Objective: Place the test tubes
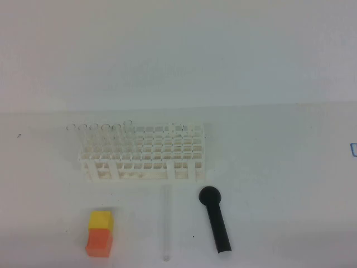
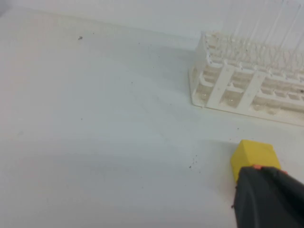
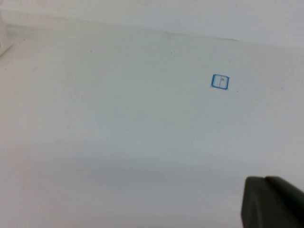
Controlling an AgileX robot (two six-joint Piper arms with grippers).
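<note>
Pick-up pending: test tube point(image 1: 166, 223) lies before rack point(image 1: 142, 151); left tool point(image 2: 268, 197) by yellow block point(image 2: 254, 156), right tool point(image 3: 273, 202) over desk point(image 3: 118, 133), their states indiscernible; next, grasp tube.

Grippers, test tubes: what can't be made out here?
left gripper: left wrist view, only a dark corner, cut by the frame edge; outside the high view.
right gripper: right wrist view, likewise.
test tubes in the rack: high view, clear on white, count unreadable.
blue mark: high view, cut by the edge.
</note>
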